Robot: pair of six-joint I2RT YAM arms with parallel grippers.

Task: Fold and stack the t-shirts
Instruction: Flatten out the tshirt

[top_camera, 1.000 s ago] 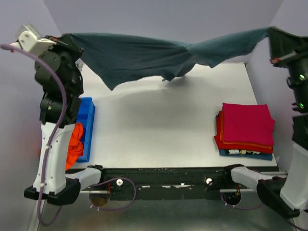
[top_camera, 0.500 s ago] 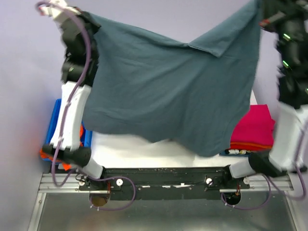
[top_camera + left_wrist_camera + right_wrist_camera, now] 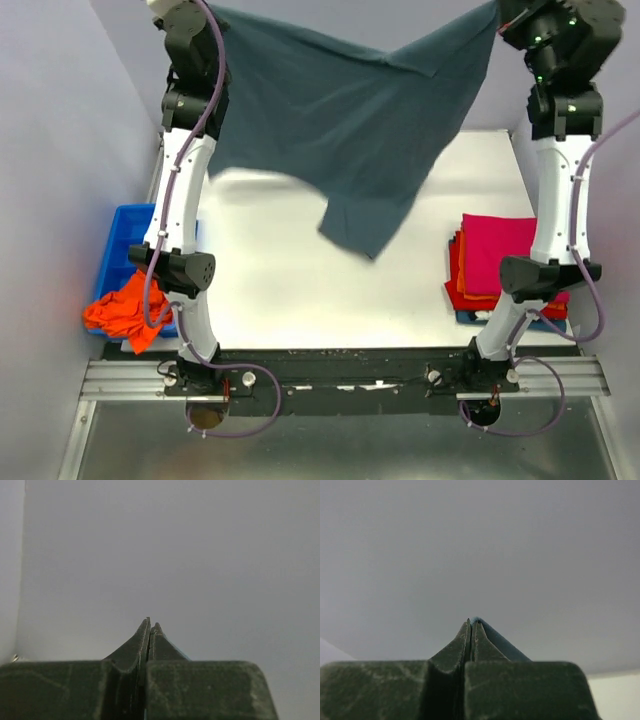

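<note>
The slate grey-blue t-shirt [image 3: 345, 110] hangs spread in the air above the white table [image 3: 270, 290], with its lower tip dangling near the table's middle. At the top of the overhead view my left gripper [image 3: 205, 8] is shut on its upper left corner and my right gripper [image 3: 500, 10] is shut on its upper right corner. In the left wrist view the left gripper [image 3: 150, 622] is pressed shut against a bare wall. The right wrist view shows the right gripper [image 3: 471, 621] shut, with a blue cloth edge [image 3: 502, 642] running down beside one finger. Folded t-shirts, magenta on top [image 3: 510, 255], are stacked at the right.
A blue plastic bin [image 3: 125, 240] stands off the table's left edge, with a crumpled orange t-shirt [image 3: 125, 310] spilling over its near end. Both arms stand tall and upright at the table's sides. Grey walls close in at the back and the sides.
Both arms have stayed high and moved closer together. The grey-blue t-shirt swung out toward the camera and now hangs back over the table.
</note>
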